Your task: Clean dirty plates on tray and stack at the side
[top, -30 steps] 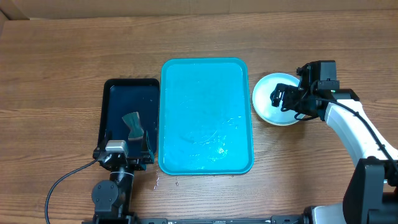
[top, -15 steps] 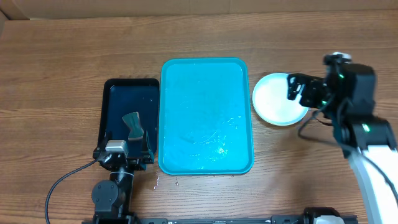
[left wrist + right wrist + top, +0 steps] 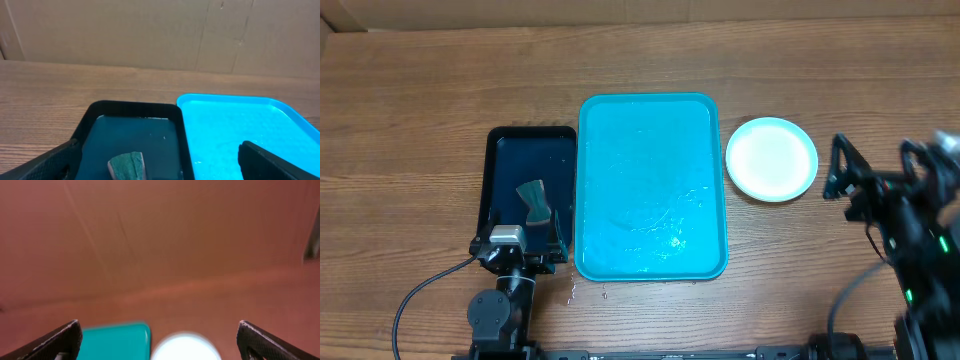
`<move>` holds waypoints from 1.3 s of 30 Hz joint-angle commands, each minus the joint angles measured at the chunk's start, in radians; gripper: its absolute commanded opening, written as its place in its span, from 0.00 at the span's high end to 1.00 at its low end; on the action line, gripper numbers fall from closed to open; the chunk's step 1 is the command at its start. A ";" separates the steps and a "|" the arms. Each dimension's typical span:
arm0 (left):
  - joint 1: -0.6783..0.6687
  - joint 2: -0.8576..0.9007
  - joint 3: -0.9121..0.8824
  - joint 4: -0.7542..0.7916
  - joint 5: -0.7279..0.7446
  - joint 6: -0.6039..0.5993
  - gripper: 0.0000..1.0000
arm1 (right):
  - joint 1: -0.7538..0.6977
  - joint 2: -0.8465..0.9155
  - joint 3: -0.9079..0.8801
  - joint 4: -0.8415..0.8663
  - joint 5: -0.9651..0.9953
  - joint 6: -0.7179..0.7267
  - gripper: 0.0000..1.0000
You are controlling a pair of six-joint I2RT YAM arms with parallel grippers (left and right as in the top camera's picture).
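The plate stack [image 3: 772,158] sits on the tabletop [image 3: 440,90] just beside the right rim of the cyan tray [image 3: 650,120], not touching it as far as I can tell. From overhead only its top shows: light cyan rim w/ whitish centre, no smears seen. How many plates lie under it I cannot tell. The tray carries no plates, only wet streaks.

The right fingers [image 3: 55,340] are spread wide w/ nothing between. In the blurred right wrist view the stack is ahead of them and low, approx. centred btw the two tips. From overhead it lies to their left, near but apart. It is round, so there is no long axis to align.

The left fingers [image 3: 272,160] are also wide and empty, over the black tray [image 3: 135,107] w/ the sponge [image 3: 127,165] btw them, well apart from the stack, so the right side is nearer.

Judgement: stacking looks finished, little left to do
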 commanded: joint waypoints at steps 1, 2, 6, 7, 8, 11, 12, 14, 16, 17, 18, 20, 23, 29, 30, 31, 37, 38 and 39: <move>0.007 -0.011 -0.003 -0.002 0.003 0.026 0.00 | -0.002 -0.085 0.003 0.032 -0.004 -0.010 0.00; 0.007 -0.011 -0.003 -0.002 0.003 0.027 0.00 | -0.002 -0.101 0.003 0.038 -0.016 -0.010 0.00; 0.007 -0.011 -0.003 -0.002 0.003 0.027 0.00 | -0.027 -0.171 -0.022 0.055 -0.091 -0.010 0.00; 0.007 -0.011 -0.003 -0.002 0.003 0.027 0.00 | -0.031 -0.193 -0.037 0.068 -0.101 -0.010 0.00; 0.007 -0.011 -0.003 -0.002 0.003 0.027 0.00 | -0.031 -0.217 -0.056 0.083 -0.105 -0.010 0.00; 0.007 -0.011 -0.003 -0.002 0.003 0.027 0.00 | -0.031 -0.316 -0.140 0.132 -0.106 -0.009 0.00; 0.007 -0.011 -0.003 -0.002 0.003 0.027 0.01 | -0.031 -0.351 -0.172 0.144 -0.106 -0.009 0.00; 0.007 -0.011 -0.003 -0.002 0.003 0.027 0.00 | -0.028 -0.411 -0.230 0.166 -0.106 -0.010 0.00; 0.007 -0.011 -0.003 -0.002 0.003 0.027 0.00 | -0.026 -0.462 -0.291 0.204 -0.107 -0.003 0.00; 0.007 -0.011 -0.003 -0.002 0.003 0.027 0.00 | -0.024 -0.486 -0.326 0.229 -0.111 -0.002 0.00; 0.007 -0.011 -0.003 -0.002 0.003 0.027 0.00 | -0.019 -0.505 -0.357 0.257 -0.114 -0.002 0.00; 0.007 -0.011 -0.003 -0.002 0.003 0.027 0.00 | -0.008 -0.548 -0.434 0.335 -0.126 -0.002 0.00; 0.007 -0.011 -0.003 -0.002 0.003 0.026 0.00 | 0.002 -0.600 -0.553 0.479 -0.137 -0.002 0.00; 0.007 -0.011 -0.003 -0.002 0.003 0.027 0.00 | 0.002 -0.625 -0.766 0.759 -0.131 -0.010 0.00; 0.007 -0.011 -0.003 -0.002 0.003 0.027 0.00 | 0.002 -0.625 -0.825 0.822 -0.132 -0.010 0.00; 0.007 -0.011 -0.003 -0.002 0.003 0.027 0.00 | 0.002 -0.625 -0.853 0.851 -0.132 -0.010 0.00; 0.007 -0.011 -0.003 -0.002 0.003 0.027 0.00 | 0.007 -0.625 -0.960 0.947 -0.127 -0.010 0.00; 0.007 -0.011 -0.003 -0.002 0.003 0.026 0.00 | 0.007 -0.625 -0.968 0.941 -0.118 -0.010 0.00; 0.007 -0.011 -0.003 -0.002 0.003 0.027 0.00 | 0.007 -0.625 -0.975 0.935 -0.105 -0.010 0.00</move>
